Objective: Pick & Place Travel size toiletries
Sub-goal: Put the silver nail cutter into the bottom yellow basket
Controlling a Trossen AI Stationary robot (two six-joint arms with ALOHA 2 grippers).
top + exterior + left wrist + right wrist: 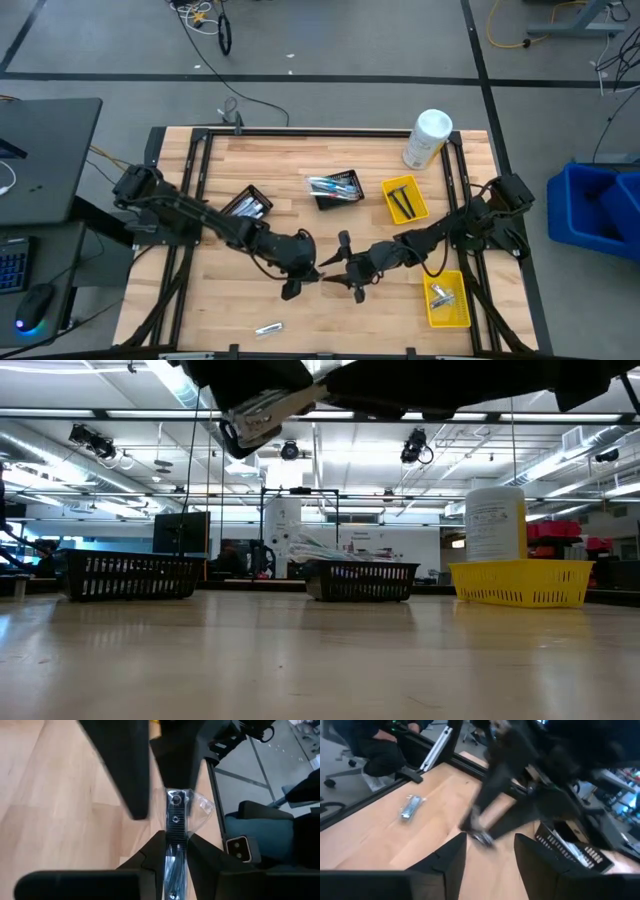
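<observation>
At lower centre of the high view, my left claw (318,272) gripped a clear-wrapped dark razor (175,827) above the wooden worktop (300,160); my right claw (342,272) stood open just beside it.

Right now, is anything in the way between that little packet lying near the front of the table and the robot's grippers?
Nothing visible. The silvery packet lies alone on bare wood; left gripper, shut on a wrapped razor, and right gripper meet mid-table above it, with only open table between.
</observation>
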